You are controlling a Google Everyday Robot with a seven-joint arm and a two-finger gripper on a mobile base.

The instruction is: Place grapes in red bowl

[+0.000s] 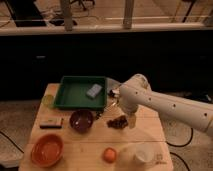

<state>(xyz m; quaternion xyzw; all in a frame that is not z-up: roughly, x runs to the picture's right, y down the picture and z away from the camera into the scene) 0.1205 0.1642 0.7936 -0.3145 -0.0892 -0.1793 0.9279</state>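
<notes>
The grapes, a small dark reddish-brown bunch, lie on the wooden table just right of a dark maroon bowl. The red-orange bowl sits empty at the front left corner. My gripper hangs down from the white arm, which reaches in from the right. The gripper is right beside the grapes, at their right edge and still some way above the table. It is not touching them.
A green tray with a grey sponge stands at the back. An orange fruit and a white cup are at the front. A small flat bar lies at left, a yellow-green item beside the tray.
</notes>
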